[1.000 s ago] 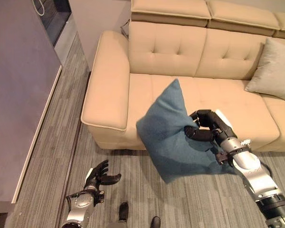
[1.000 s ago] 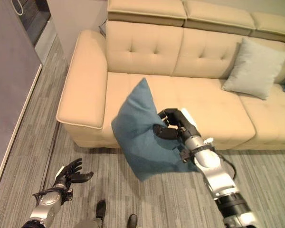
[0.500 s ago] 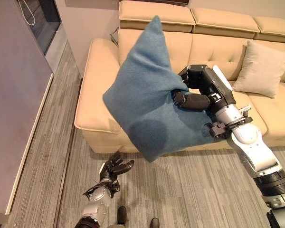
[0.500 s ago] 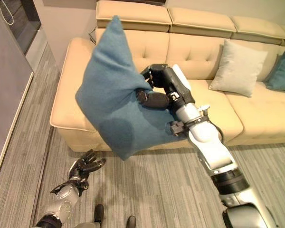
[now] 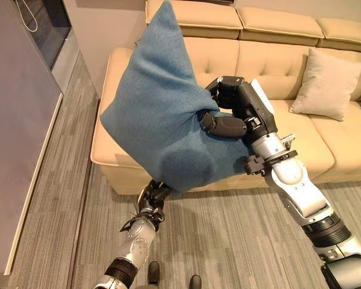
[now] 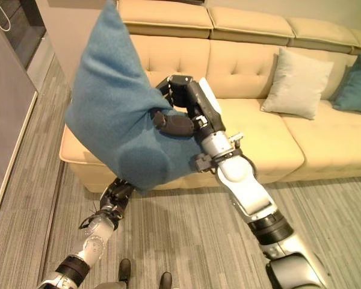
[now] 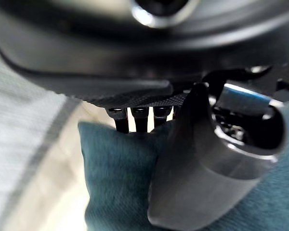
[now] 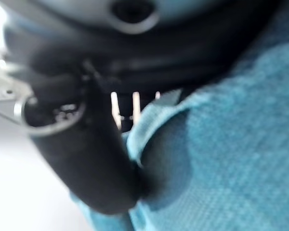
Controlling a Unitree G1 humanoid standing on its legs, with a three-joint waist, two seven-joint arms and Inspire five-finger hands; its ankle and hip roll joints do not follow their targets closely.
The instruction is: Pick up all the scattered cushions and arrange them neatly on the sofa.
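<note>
A: Holding the blue cushion (image 5: 159,120) up in the air, the right hand (image 5: 231,114) is gripping it with thumb and fingers curled into the cloth, in front of the left end of the beige sofa (image 5: 301,129).

B: How is that differing from a second ago?

A: The cushion is hanging much higher now. A second ago it was sitting low by the sofa's front edge; half a second ago it was already raised; now its top corner is reaching up past the backrest, and its bulk is covering the sofa's left armrest.

B: And the left hand?

A: The left hand (image 5: 151,197) is coming up under the cushion's lower corner. Earlier it was hanging well below, near the grey floor (image 5: 228,235), with fingers spread. Now its fingers are going out of sight behind the cloth. In the left wrist view the fingers (image 7: 135,122) are lying against the blue fabric, but I cannot tell whether they are closing on it.

B: Anything else on the sofa?

A: A pale grey cushion (image 5: 328,84) is leaning on the backrest further right, and a second teal cushion (image 6: 354,83) is sitting just beyond it, at the right edge of the right eye view.
</note>
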